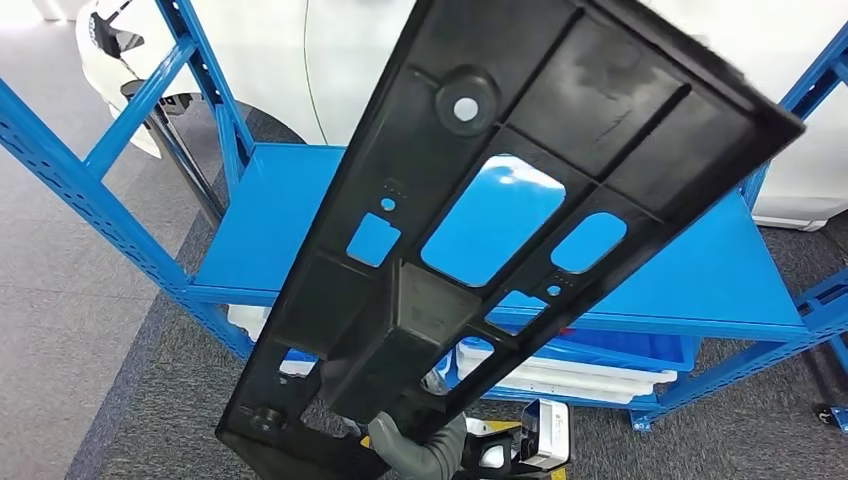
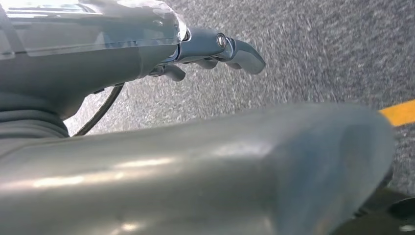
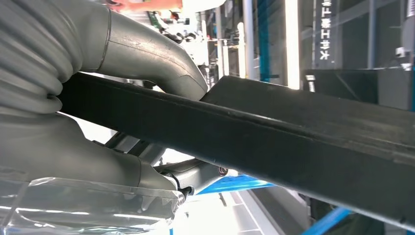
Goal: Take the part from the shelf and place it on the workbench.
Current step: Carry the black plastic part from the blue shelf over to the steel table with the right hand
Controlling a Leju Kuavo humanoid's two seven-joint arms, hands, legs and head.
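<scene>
- Head view: the part (image 1: 520, 190), a long flat black plastic panel with ribbed compartments and several cut-out windows, is held up in the air, tilted, and runs from the lower left to the upper right in front of the camera
- Its lower end sits at the right hand (image 1: 420, 445), whose grey ribbed cover and thumb come up from below and grip that end; the fingers are mostly hidden behind the panel
- Behind the part stands the blue shelf (image 1: 270, 220), its flat blue board showing through the part's windows; the part is lifted clear of the board
- Under that board lie white bins (image 1: 590, 378) on a lower level, and the shelf's blue uprights (image 1: 60, 165) rise at the left; a white car body (image 1: 300, 50) stands behind the shelf, on a grey carpeted floor (image 1: 90, 330)
- Left wrist view: the left hand (image 2: 215, 49) hangs over grey speckled floor (image 2: 318, 54) with nothing in it, its dark fingers (image 2: 244, 55) loosely curled but apart; a yellow line (image 2: 399, 112) crosses the floor at the edge
- Right wrist view: the thick grey thumb (image 3: 156, 54) lies over one face of the part's black edge (image 3: 274, 137) and the darker fingers (image 3: 195, 174) press from the other side, so the hand is clamped on the panel
- Blue shelf bars (image 3: 328, 223) show beyond the part
</scene>
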